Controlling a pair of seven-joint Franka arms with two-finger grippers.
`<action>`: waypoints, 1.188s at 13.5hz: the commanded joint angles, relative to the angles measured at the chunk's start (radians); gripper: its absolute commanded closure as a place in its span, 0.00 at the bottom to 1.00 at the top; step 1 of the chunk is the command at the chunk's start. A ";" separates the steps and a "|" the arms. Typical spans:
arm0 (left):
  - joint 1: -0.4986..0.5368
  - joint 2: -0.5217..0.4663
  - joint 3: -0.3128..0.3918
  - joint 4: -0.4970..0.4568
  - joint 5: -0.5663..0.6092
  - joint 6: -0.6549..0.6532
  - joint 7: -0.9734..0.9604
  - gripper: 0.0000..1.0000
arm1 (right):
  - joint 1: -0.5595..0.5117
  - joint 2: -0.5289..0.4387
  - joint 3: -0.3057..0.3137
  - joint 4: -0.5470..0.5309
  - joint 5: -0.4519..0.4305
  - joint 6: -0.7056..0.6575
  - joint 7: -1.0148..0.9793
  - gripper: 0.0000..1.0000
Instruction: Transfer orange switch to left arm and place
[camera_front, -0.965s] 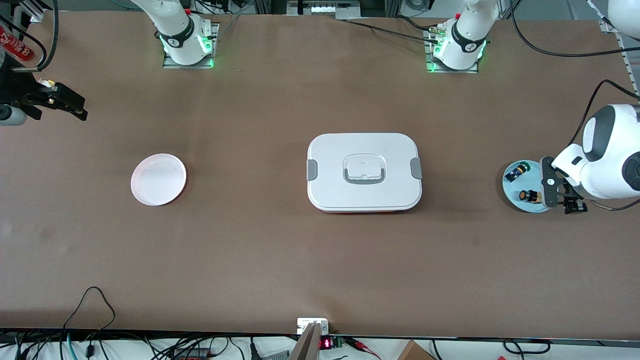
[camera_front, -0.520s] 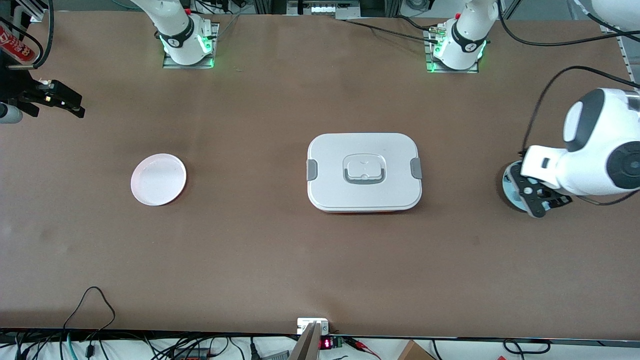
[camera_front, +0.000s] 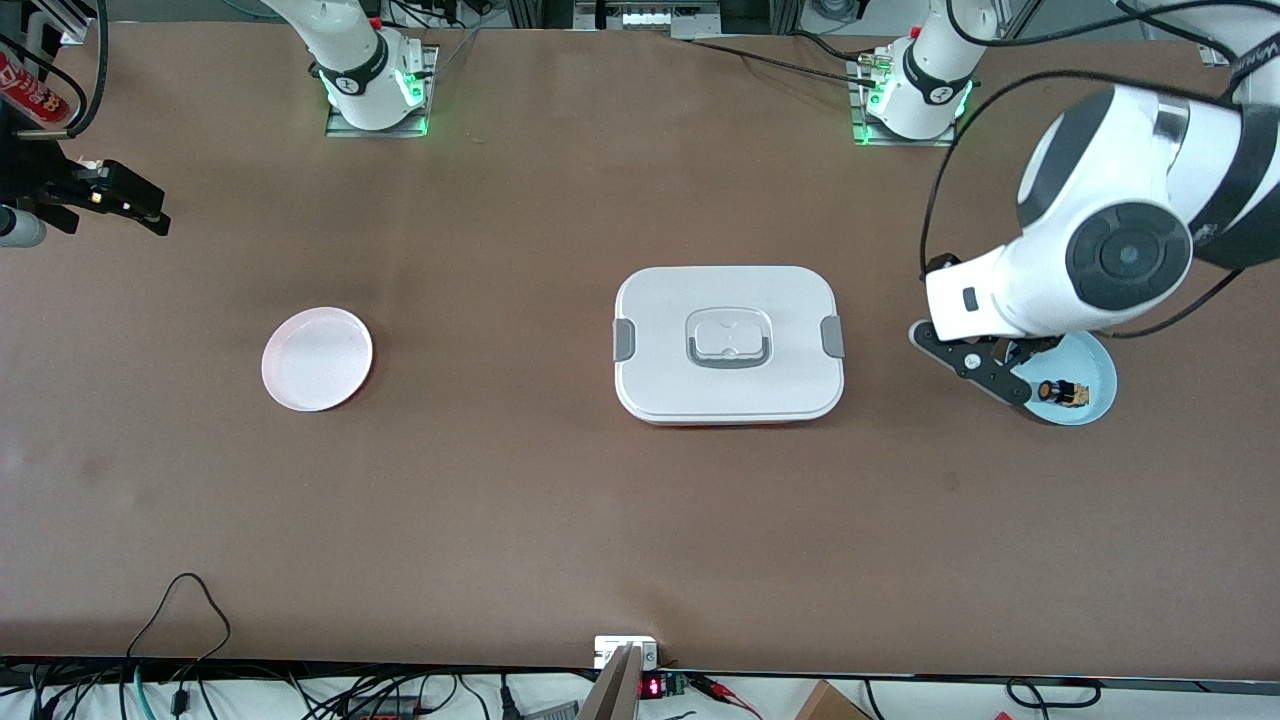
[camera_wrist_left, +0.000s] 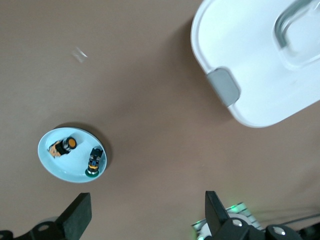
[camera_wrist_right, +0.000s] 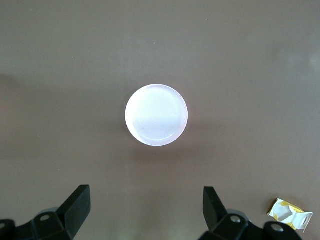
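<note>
The orange switch (camera_front: 1062, 392) (camera_wrist_left: 64, 146) lies on a light-blue plate (camera_front: 1098, 372) (camera_wrist_left: 52, 161) at the left arm's end of the table. My left gripper (camera_front: 990, 372) (camera_wrist_left: 146, 198) hangs open and holds nothing, over the table at the plate's edge on the side toward the box (camera_front: 728, 343) (camera_wrist_left: 250, 65). The white box with grey clips stands mid-table. My right gripper (camera_front: 130, 205) (camera_wrist_right: 145, 191) waits open and holds nothing, high over the right arm's end of the table, with a pink plate (camera_front: 317, 358) (camera_wrist_right: 156, 115) below it.
A small black switch with blue and green parts (camera_wrist_left: 94, 162) shares the light-blue plate; the left arm hides it in the front view. A crumpled yellow-white wrapper (camera_wrist_right: 291, 212) lies on the table near the right gripper. Cables run along the table's near edge.
The left arm has swung across the light-blue plate toward the box, uncovering the orange switch. The right gripper has barely shifted. Both grippers stayed open.
</note>
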 joint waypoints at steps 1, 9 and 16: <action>-0.015 0.054 0.033 0.159 -0.003 -0.025 -0.079 0.00 | -0.010 0.013 0.004 0.020 0.016 -0.019 -0.012 0.00; -0.090 -0.383 0.455 -0.339 -0.313 0.348 -0.281 0.00 | -0.012 0.027 0.003 0.020 0.016 -0.006 -0.009 0.00; -0.067 -0.430 0.457 -0.383 -0.307 0.313 -0.117 0.00 | 0.003 0.026 0.012 0.042 0.012 -0.016 -0.012 0.00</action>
